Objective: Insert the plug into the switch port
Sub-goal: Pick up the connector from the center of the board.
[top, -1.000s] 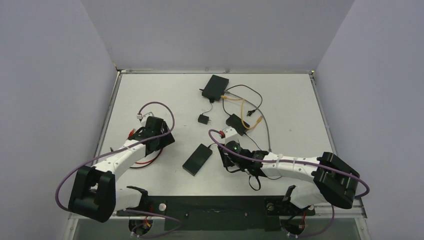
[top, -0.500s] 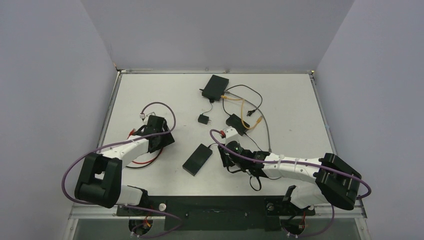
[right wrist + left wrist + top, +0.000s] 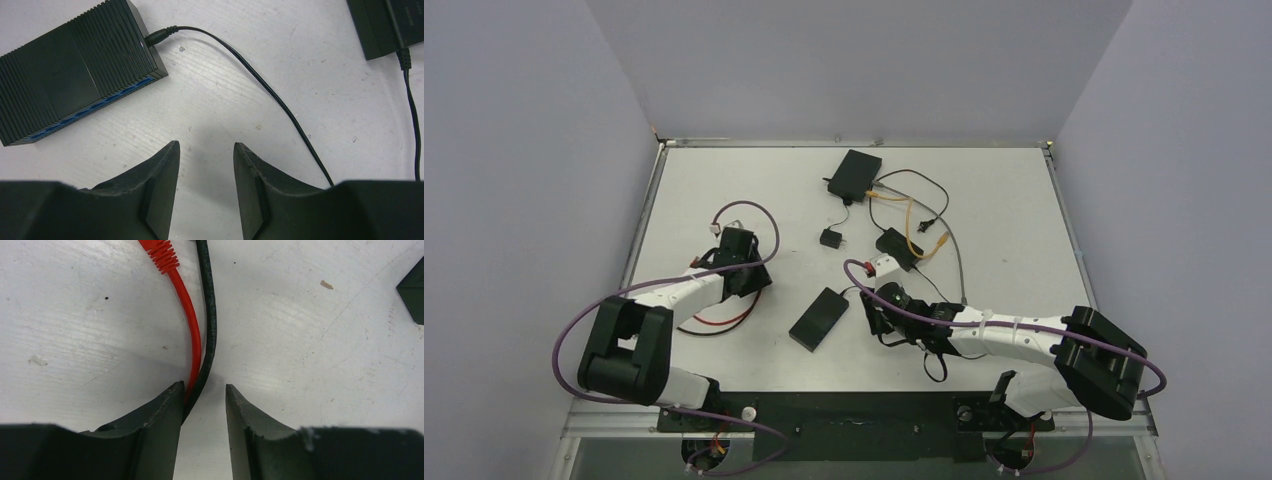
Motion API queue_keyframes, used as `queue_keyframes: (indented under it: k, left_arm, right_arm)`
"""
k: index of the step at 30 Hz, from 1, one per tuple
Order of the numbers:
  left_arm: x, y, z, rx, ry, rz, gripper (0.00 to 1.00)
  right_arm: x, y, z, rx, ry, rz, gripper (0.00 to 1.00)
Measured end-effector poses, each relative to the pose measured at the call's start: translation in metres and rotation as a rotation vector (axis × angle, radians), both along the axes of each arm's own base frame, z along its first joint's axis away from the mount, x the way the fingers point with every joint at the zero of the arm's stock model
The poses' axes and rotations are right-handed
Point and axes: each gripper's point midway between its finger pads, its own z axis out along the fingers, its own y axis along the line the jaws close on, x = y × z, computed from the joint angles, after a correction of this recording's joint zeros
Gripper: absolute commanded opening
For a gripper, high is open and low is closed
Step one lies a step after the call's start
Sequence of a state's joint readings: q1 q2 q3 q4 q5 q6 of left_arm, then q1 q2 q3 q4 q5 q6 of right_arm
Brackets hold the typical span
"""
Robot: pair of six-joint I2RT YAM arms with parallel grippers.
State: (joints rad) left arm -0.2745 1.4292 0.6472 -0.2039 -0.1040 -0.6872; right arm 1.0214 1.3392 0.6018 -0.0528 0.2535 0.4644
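White tabletop (image 3: 1004,200), scuffed and walled in pale grey, lay under both your claws. Your left gripper (image 3: 202,392) stood spread, and from between its fingers the red cable (image 3: 192,335) and a black cable (image 3: 210,315) ran ahead side by side, hugging the left finger, with the red ribbed plug boot (image 3: 159,252) straight ahead at the frame's edge. Your right gripper (image 3: 204,150) was released too: the switch (image 3: 70,70) sat ahead to its left, blue ports turned toward the claw, its thin power cord (image 3: 270,95) swept across to the right finger's outer side, and a black adapter (image 3: 382,25) lay far ahead-right.
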Motion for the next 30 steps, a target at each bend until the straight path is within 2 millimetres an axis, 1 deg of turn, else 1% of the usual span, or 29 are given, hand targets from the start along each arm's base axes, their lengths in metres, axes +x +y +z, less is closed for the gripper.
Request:
queue_keyframes:
  k: [5,12,15,16,17,23,27,30]
  left_arm:
    - [0.002,-0.007,-0.001,-0.033,0.0,-0.018,0.21]
    - [0.005,-0.019,-0.003,-0.081,0.006,-0.052,0.12]
    - [0.006,-0.023,-0.004,-0.094,0.01,-0.064,0.07]
    - [0.007,-0.024,-0.004,-0.097,0.011,-0.069,0.02]
    - [0.007,-0.026,-0.004,-0.1,0.012,-0.075,0.0]
    - [0.009,-0.04,-0.003,-0.094,0.015,-0.127,0.0]
    - [0.004,-0.049,-0.002,-0.079,0.025,-0.161,0.0]
    - [-0.001,-0.051,-0.001,-0.051,0.045,-0.182,0.0]
  right_arm:
    - [-0.001,-0.002,-0.003,-0.006,0.004,0.0,0.4]
    - [-0.002,-0.002,-0.003,-0.006,0.006,0.002,0.4]
    - [-0.002,-0.001,-0.003,-0.005,0.008,0.005,0.4]
    - [-0.002,-0.001,-0.003,-0.004,0.008,0.005,0.4]
    - [-0.002,-0.001,-0.003,-0.005,0.008,0.006,0.4]
    - [-0.002,-0.001,-0.003,-0.005,0.008,0.007,0.4]
    - [-0.002,-0.001,-0.003,-0.007,0.007,0.008,0.4]
    - [-0.002,-0.001,-0.003,-0.005,0.006,0.008,0.4]
